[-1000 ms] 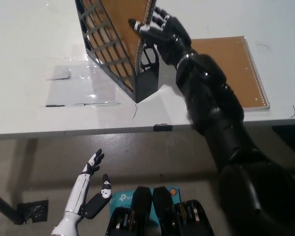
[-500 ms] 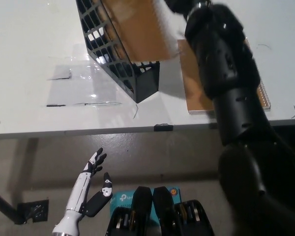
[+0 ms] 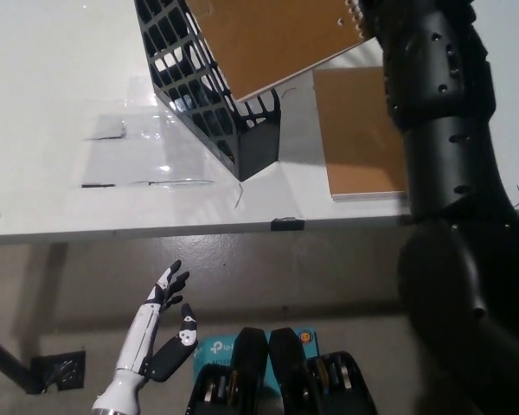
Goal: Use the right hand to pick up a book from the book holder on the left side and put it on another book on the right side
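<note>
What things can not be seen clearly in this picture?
- Right hand: head view, out of sight past the top edge, so its grasp on the lifted book cannot be confirmed.
- Lifted book: top cut off by the edge.
- Book on the table: right part hidden by the black right arm.
- Book holder: inside hidden by the lifted book.

We see book holder [image 3: 209, 95] on table [image 3: 52, 104]; lifted notebook [image 3: 272, 39] above holder, tilted; second notebook [image 3: 359, 134] flat right of holder; left hand [image 3: 156, 341] below table edge.
</note>
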